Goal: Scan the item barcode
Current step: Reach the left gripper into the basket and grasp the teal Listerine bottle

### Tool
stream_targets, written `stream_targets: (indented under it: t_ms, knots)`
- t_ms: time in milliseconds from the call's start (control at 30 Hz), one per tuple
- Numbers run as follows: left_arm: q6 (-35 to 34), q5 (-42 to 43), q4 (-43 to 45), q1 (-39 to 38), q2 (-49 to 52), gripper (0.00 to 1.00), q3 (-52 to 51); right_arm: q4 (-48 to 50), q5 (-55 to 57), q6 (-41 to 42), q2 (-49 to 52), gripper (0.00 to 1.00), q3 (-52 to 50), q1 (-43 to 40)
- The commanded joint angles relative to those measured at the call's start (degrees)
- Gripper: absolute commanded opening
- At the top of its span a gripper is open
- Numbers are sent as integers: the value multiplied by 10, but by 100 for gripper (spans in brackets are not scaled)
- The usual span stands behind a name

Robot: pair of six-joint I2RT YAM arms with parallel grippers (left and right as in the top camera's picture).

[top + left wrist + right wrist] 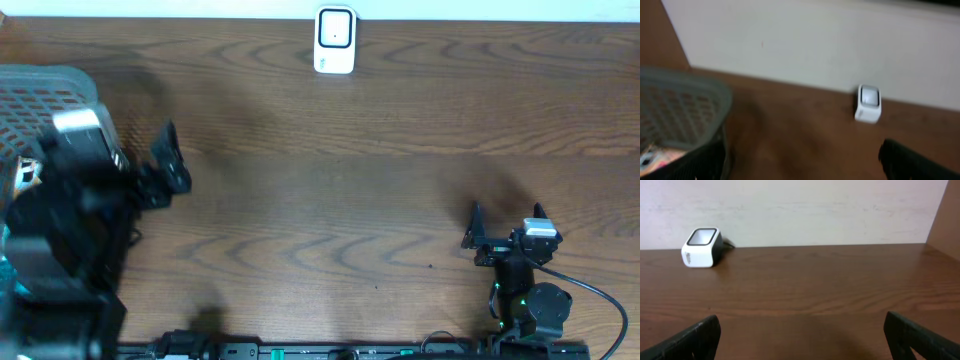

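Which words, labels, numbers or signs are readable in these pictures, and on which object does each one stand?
No text can be read.
Scanner: small dark marking on its white side, too small to read.
Basket: a colourful item inside, too blurred to read.

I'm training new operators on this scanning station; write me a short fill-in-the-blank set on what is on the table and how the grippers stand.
1. The barcode scanner is mostly ____ in colour.
2. The grey basket sits beside the ____ gripper.
3. The right gripper has its jaws ____, with nothing between them.
Missing words: white; left; open.
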Motion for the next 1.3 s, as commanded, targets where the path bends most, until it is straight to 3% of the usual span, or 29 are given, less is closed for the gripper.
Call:
stream_targets:
  t_ms: [0,200,333,467,700,967,1267]
  knots:
    - [15,16,-112,2,84,98,154,-2,-3,5,-3,99,-1,-3]
    - [7,-16,-155,3,137,98,192,-2,-3,5,-3,99,-1,-3]
    - [-111,-117,-171,34,158,98,234,-2,-3,5,-3,99,-1,-3]
    - [-136,-116,-217,114,199,98,304,-2,-3,5,-3,99,-1,-3]
    - [-264,-116,-427,347,314,98,342,-2,-3,5,-3,99,-1,-3]
    - [-281,-60,-419,485,372,98,253,-2,-3,5,-3,99,-1,-3]
    - [-289,-54,-314,544,368,98,42,-2,-3,5,-3,99,-1,-3]
